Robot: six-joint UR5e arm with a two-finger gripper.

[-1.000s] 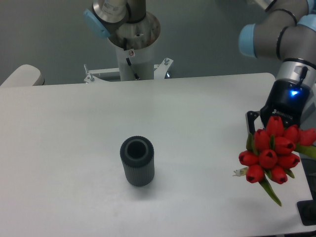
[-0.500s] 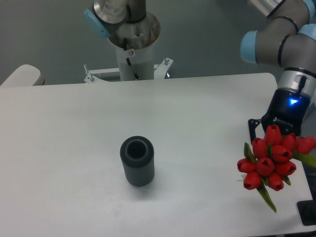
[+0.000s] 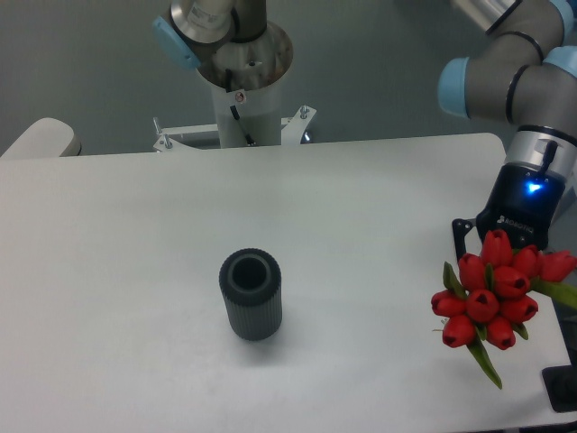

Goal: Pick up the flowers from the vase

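Red tulip buds with green leaves and stems form the flowers (image 3: pixel 491 296) at the lower right of the frame. Near the centre, the vase (image 3: pixel 250 294) is dark grey and matte, patterned with fine vertical ribs, its mouth darker inside. The bench (image 3: pixel 135 234) is plain white. At the upper right, the arm (image 3: pixel 527 81) is silver grey with pale blue joint caps, and a small blue light (image 3: pixel 534 188) glows on its black wrist. The background wall (image 3: pixel 90 63) is dull grey green.
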